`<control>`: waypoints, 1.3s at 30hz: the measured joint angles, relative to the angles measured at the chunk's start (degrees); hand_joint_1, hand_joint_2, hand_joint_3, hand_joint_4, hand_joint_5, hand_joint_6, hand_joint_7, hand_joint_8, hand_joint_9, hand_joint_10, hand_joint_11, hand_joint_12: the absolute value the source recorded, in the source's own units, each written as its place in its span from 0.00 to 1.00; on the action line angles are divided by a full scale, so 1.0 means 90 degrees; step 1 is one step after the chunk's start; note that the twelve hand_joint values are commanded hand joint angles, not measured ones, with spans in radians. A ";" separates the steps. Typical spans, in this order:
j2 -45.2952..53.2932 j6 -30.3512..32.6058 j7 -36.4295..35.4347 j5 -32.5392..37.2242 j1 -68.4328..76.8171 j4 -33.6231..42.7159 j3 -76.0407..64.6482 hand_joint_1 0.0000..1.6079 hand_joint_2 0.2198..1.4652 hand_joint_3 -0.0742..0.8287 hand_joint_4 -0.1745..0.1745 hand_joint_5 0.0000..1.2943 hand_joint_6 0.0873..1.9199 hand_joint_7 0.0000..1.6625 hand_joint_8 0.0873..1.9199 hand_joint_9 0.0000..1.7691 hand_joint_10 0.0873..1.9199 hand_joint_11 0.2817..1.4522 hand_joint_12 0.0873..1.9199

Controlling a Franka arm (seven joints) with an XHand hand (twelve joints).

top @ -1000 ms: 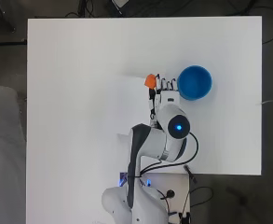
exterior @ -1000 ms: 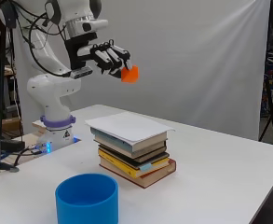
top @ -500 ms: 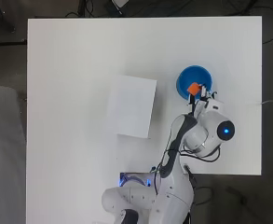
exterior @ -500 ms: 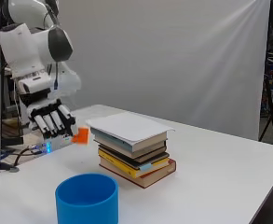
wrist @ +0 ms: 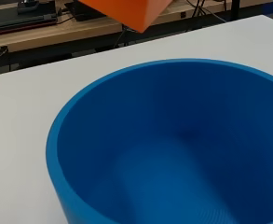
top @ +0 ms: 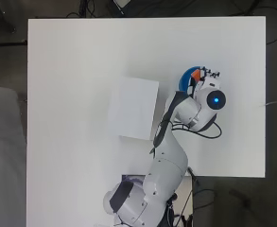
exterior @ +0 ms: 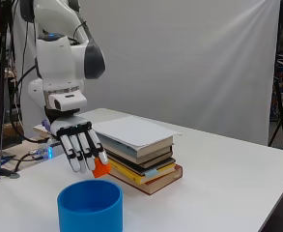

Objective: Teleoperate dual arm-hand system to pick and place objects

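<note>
White desk (top: 72, 61) fills most of the overhead view, arm base at its 6 o'clock edge. White arm (top: 176, 142) runs from the base toward 1 o'clock and ends over the right half of the desk.

Stack of books (exterior: 141, 154) sits near the desk's centre, a white sheet or cover on top; in the overhead view it reads as a plain white rectangle (top: 133, 109). Spines in the side view are dark, yellow and red-brown, with the bottom book the widest.

Blue round bowl (exterior: 90, 205), straight-walled and open at the top, stands on the desk at about 3 o'clock from the book stack in the overhead view (top: 186, 77), mostly covered there by the arm's end. In the wrist view its hollow (wrist: 173, 154) is seen from close above, nothing lying inside.

Hand (exterior: 78, 145) hangs fingers-down above the bowl, just beside the near end of the books. Fingers (exterior: 83, 150) are close together and nearly straight, pressed against the block with the thumb side hidden behind it.

Orange block (exterior: 101, 167), smallest item, is pinched at the fingertips, clear of the desk and above the bowl's rim. Overhead shows a sliver of orange (top: 195, 74) over the bowl; the wrist view shows its corner (wrist: 126, 11) above the bowl's far rim.
</note>
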 joint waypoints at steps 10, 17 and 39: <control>0.0812 -0.0018 0.0221 0.0096 -0.0212 0.0163 0.0139 0.17 0.58 0.05 0.63 0.12 0.00 0.12 0.00 0.19 0.00 0.15 0.00; 0.0397 -0.0308 0.0054 0.0078 -0.0309 0.0284 0.0341 0.02 0.49 0.07 0.78 0.00 0.00 0.01 0.00 0.10 0.00 0.13 0.00; -0.4206 -0.1899 0.0638 -0.1263 -0.0613 -0.1418 0.2283 0.08 0.65 0.08 0.74 0.13 0.00 0.13 0.00 0.17 0.00 0.12 0.00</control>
